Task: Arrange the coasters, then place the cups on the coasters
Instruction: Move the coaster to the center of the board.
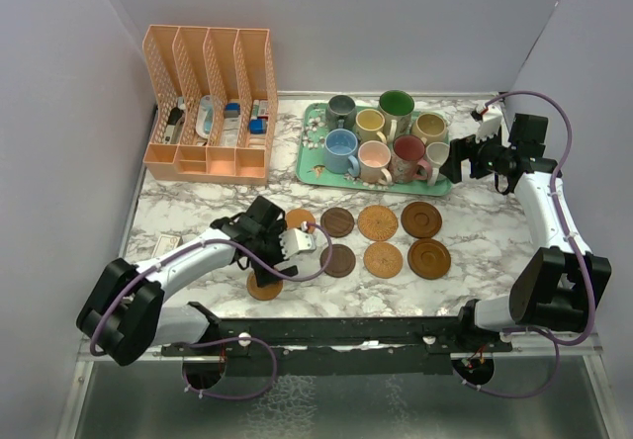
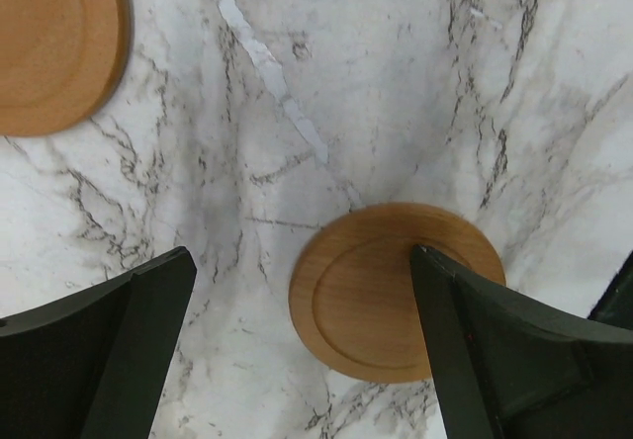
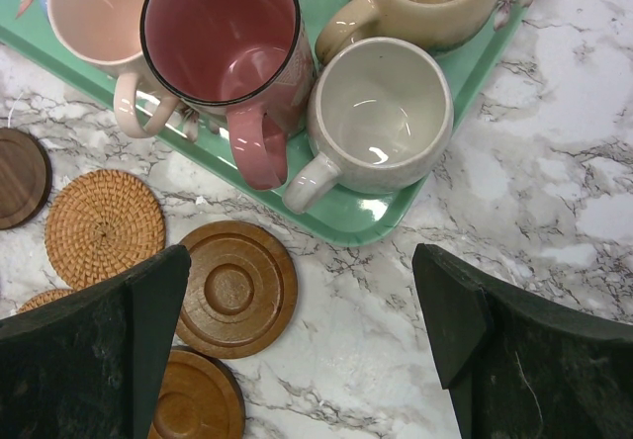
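Observation:
Several coasters lie in two rows on the marble, among them a dark brown one (image 1: 337, 222), a woven one (image 1: 377, 223) and a grooved brown one (image 1: 421, 219) (image 3: 236, 289). A tan coaster (image 1: 264, 287) (image 2: 381, 296) lies apart at the front left. My left gripper (image 1: 280, 259) (image 2: 302, 256) hangs open just above it, with its right finger over the disc's edge. Another tan coaster (image 2: 54, 43) shows at the upper left of the left wrist view. The cups stand on the teal tray (image 1: 315, 152), including the cream-white cup (image 3: 381, 113) and the dark red cup (image 3: 223, 34). My right gripper (image 1: 457, 164) (image 3: 302, 261) is open and empty near the tray's corner.
An orange desk organiser (image 1: 208, 103) with small items stands at the back left. A small flat packet (image 1: 166, 244) lies near the left edge. White walls close in the table on the left, back and right.

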Controlling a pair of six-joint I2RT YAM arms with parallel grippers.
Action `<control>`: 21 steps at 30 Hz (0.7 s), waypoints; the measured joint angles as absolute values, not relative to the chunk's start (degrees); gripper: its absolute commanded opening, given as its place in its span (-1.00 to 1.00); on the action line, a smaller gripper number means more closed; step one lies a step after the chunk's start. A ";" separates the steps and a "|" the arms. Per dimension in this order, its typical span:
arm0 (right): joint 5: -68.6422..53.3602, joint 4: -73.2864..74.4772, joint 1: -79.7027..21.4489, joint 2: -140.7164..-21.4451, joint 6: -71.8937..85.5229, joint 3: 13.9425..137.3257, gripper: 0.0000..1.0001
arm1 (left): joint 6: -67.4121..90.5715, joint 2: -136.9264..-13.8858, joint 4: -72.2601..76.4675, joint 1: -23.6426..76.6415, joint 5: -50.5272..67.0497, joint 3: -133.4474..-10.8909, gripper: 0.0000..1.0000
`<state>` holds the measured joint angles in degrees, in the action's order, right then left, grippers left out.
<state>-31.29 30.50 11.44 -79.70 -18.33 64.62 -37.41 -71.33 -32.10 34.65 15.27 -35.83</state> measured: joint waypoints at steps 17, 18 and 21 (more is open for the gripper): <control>-31.27 30.52 11.44 -79.70 -18.39 64.62 0.94 | -31.64 -76.16 -17.26 37.65 11.44 -37.08 0.85; -31.24 30.52 11.44 -79.70 -18.39 64.62 0.94 | -31.62 -76.73 -16.49 37.65 10.92 -37.43 0.85; -31.18 30.52 11.44 -79.70 -18.44 64.62 0.94 | -31.64 -78.37 -13.85 37.65 8.75 -38.39 0.85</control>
